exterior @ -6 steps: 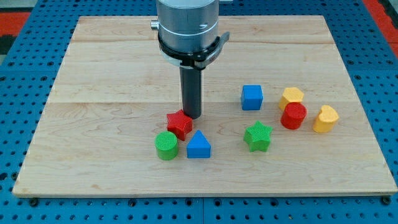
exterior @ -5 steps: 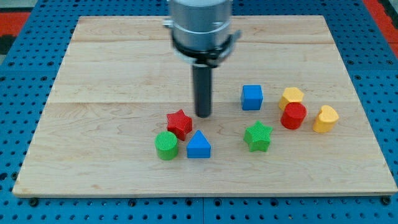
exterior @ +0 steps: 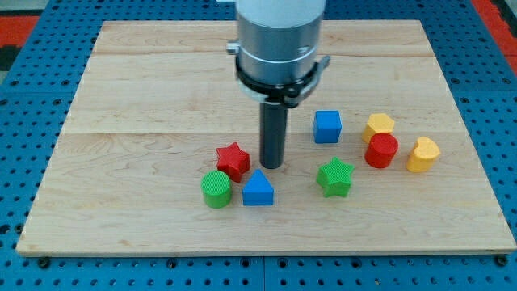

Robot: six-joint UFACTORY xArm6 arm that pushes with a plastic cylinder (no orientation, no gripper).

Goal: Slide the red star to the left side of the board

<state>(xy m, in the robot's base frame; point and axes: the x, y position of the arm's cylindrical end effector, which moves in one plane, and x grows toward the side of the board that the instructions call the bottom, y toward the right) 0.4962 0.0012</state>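
Progress nil: red ridged plastic star (exterior: pixel 233 160) sits mid-desk toward the bottom edge, far from the left edge. My tip (exterior: pixel 272 166) stands just right of it. No jaws fitted.

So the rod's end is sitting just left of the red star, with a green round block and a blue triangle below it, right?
Not quite: the camera view shows my tip just right of the red star, not left. The green round block and blue triangle do sit below it.

One camera looked down from the front at the whole wooden board (exterior: pixel 145 73), fairly close.
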